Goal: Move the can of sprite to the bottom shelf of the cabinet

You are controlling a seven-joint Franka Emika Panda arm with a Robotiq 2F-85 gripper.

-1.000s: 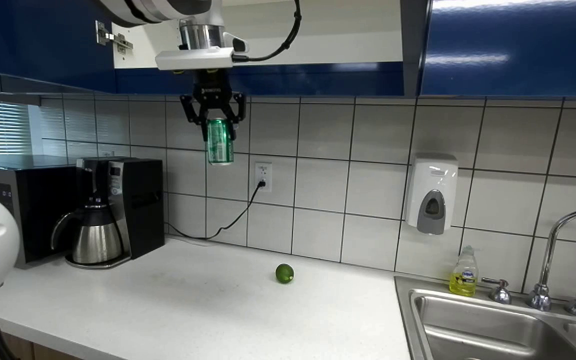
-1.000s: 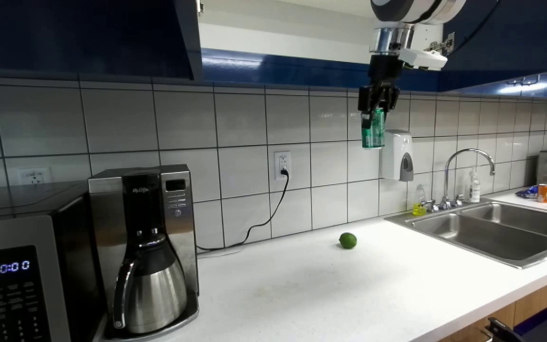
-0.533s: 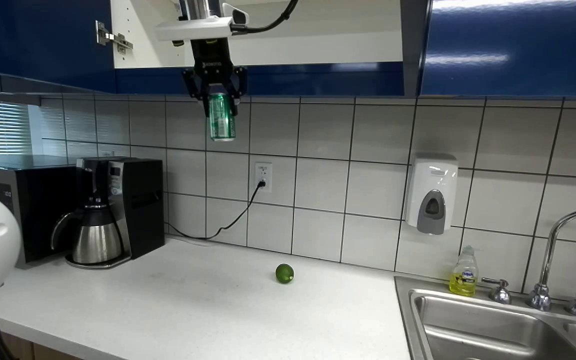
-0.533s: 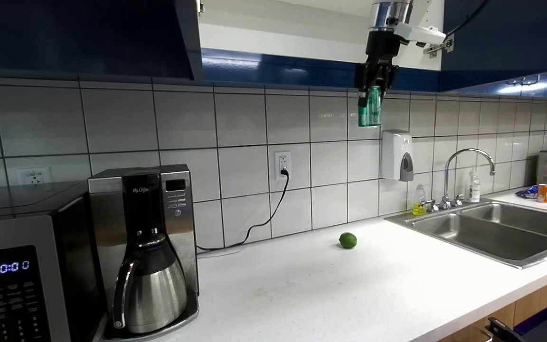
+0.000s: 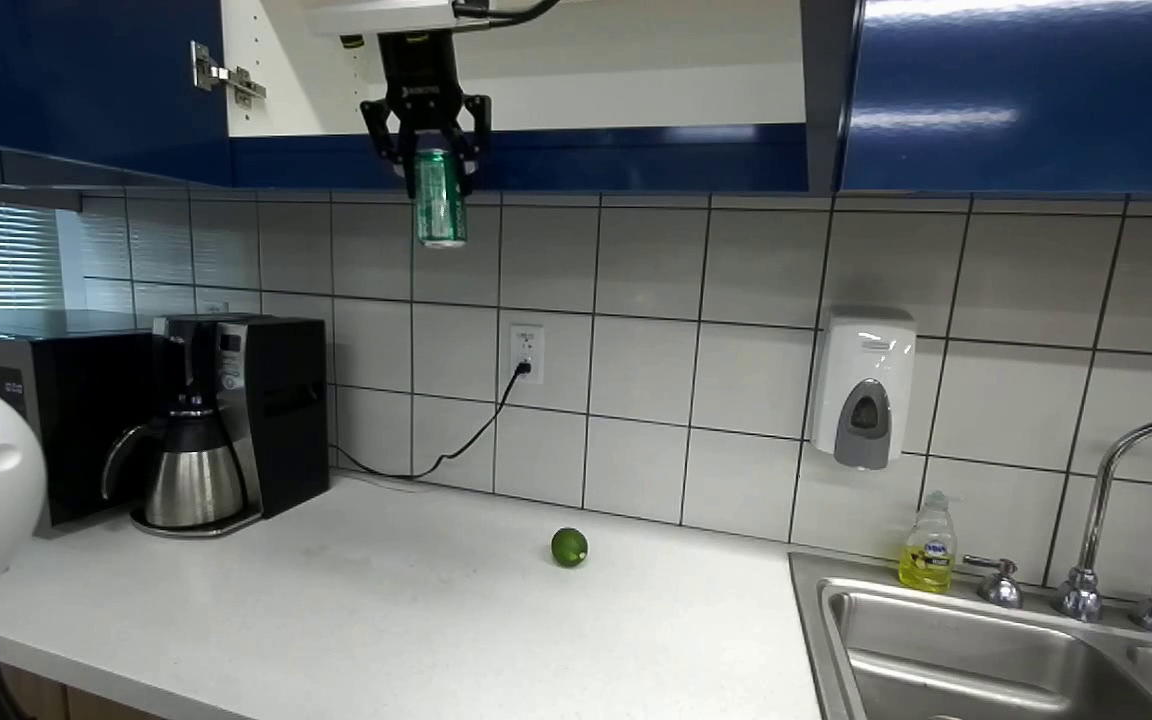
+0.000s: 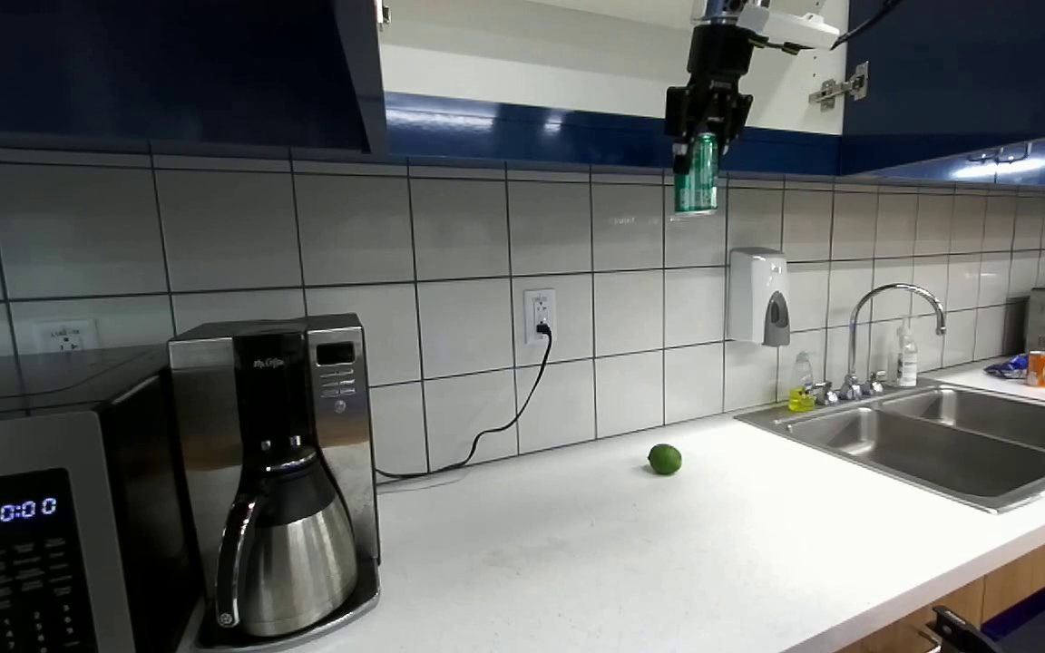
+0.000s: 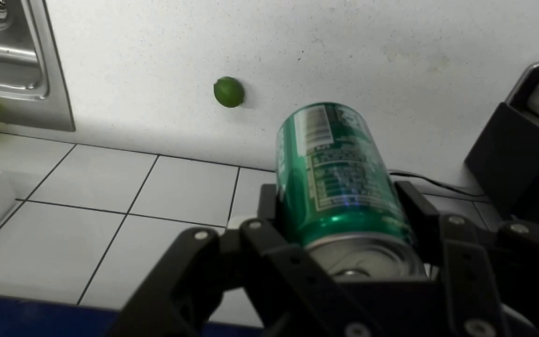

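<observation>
The green can of sprite point(image 5: 441, 208) is held upright in the air, and it also shows in an exterior view point(image 6: 698, 186) and the wrist view point(image 7: 339, 164). My gripper point(image 5: 440, 178) is shut on its upper part, with a finger on each side; the fingers also show in the wrist view point(image 7: 339, 210). The can's base hangs below the dark blue lower trim point(image 5: 636, 158) of the open cabinet point(image 5: 636, 70). The gripper's body overlaps the cabinet opening in both exterior views. The top surface of the bottom shelf cannot be made out from these low views.
An open blue door point(image 5: 76, 80) stands beside the opening. A lime point(image 5: 569, 547) lies on the white countertop point(image 5: 436, 620). A coffee maker point(image 6: 278, 490) and microwave point(image 6: 42, 508) stand at one end, a sink point(image 5: 946, 640) at the other. A soap dispenser point(image 5: 864, 385) hangs on the tiles.
My gripper and the can have risen steadily over the last second, from well below the cabinet to its lower trim. The can stays gripped. The lime and other things have not moved.
</observation>
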